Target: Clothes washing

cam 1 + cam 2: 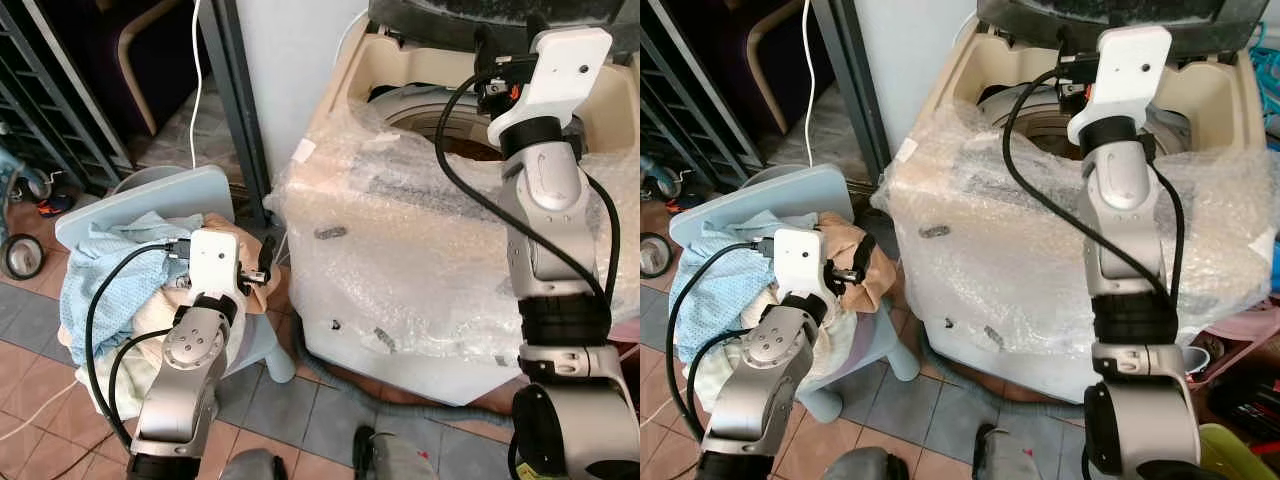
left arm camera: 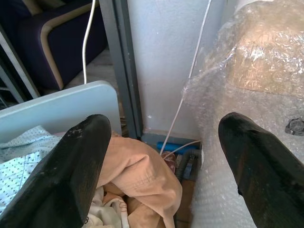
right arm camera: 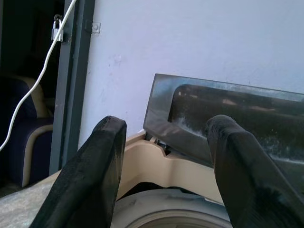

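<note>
A top-loading washing machine (image 1: pixel 400 260) wrapped in bubble wrap stands to the right, its dark lid (image 3: pixel 228 109) raised and the drum mouth (image 1: pixel 430 115) exposed. My right gripper (image 3: pixel 164 156) hovers above the drum mouth, open and empty. To the left, a heap of clothes rests on a pale blue chair (image 1: pixel 150 200): a light blue cloth (image 1: pixel 110 280), whitish pieces and a peach garment (image 2: pixel 137 175). My left gripper (image 2: pixel 161 171) is open just above the peach garment, at the heap's edge nearest the machine, and holds nothing.
A grey door post (image 1: pixel 235 100) and a hanging white cable (image 1: pixel 197 80) stand between chair and machine. A grey hose (image 1: pixel 330 375) lies on the tiled floor by the machine's base. A pink basin (image 1: pixel 1240 325) sits at the far right, a small wheel (image 1: pixel 20 255) at the far left.
</note>
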